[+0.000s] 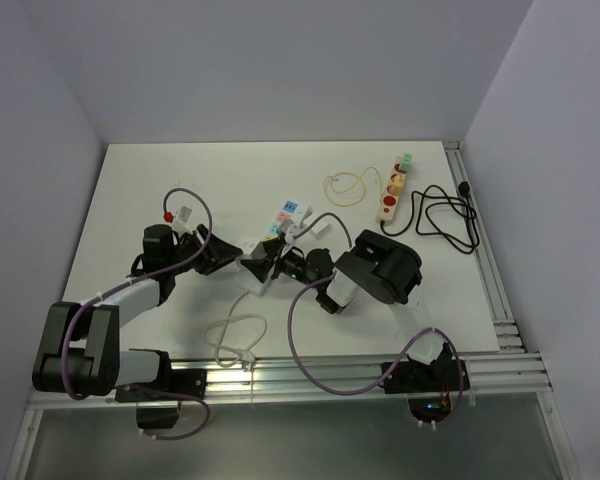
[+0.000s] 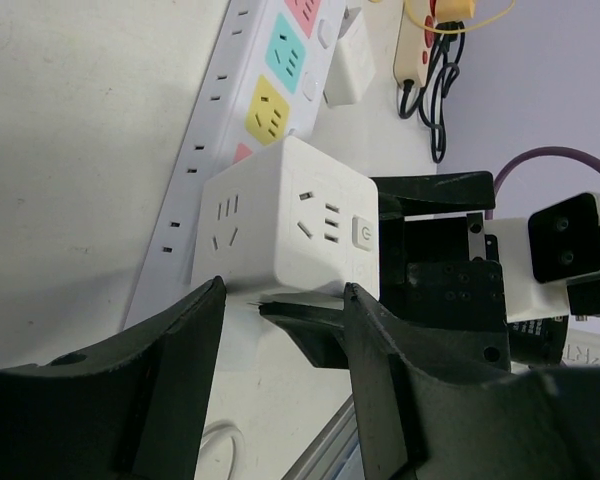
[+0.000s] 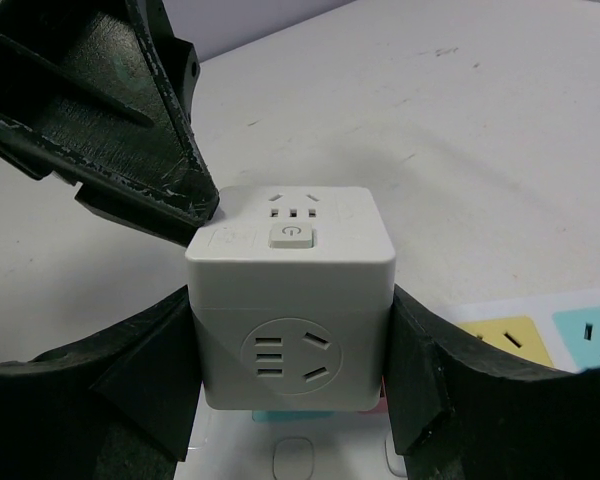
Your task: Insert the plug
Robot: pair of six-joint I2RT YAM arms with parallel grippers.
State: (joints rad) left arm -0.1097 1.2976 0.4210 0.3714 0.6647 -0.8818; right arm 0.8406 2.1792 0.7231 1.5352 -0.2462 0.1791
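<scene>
Noted cube adapter atop power strip, pinched at both flanks by fingers of right gripper – left gripper fingers spread, tips just short of it.

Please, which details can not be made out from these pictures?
- Cube adapter, its prongs: hidden beneath its own body, every view.
- Socket under it in the white power strip: covered by the cube, both wrist views.
- Beige strip, its sockets: too small, top view.
</scene>
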